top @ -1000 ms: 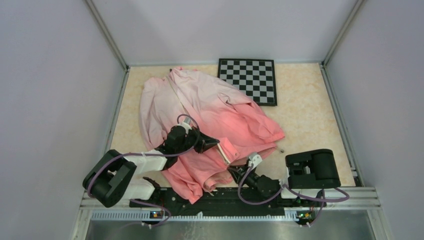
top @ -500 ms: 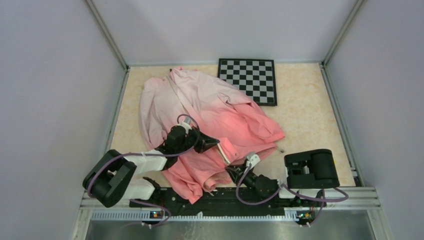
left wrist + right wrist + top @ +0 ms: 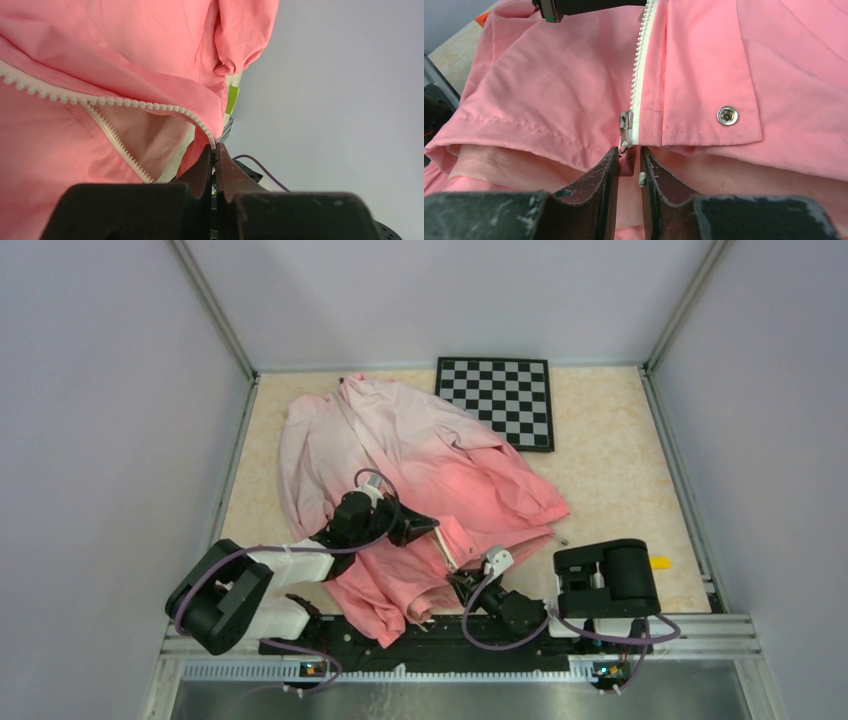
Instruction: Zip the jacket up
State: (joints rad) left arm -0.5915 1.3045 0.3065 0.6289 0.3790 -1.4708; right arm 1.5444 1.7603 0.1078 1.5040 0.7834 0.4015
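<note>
The jacket (image 3: 430,455) lies spread on the table, pale pink at the far collar and coral at the near hem. My left gripper (image 3: 432,528) is shut on the jacket's zipper edge near the hem; in the left wrist view (image 3: 215,150) the white zipper teeth (image 3: 115,101) run right into the closed tips. My right gripper (image 3: 458,578) is at the hem. In the right wrist view (image 3: 628,155) its jaws stand narrowly apart around the pink pull tab below the metal slider (image 3: 625,125), at the bottom of the white zipper (image 3: 640,65).
A chessboard (image 3: 500,398) lies at the back right, partly under the jacket. A small yellow item (image 3: 660,562) lies right of the right arm's base. A metal snap (image 3: 727,115) sits on the hem flap. The left gripper's body (image 3: 589,5) shows just above the zipper.
The right arm has swung left, bringing its gripper closer to the zipper's bottom end. The yellow item behind it has come into view. The left arm and jacket have not moved.
</note>
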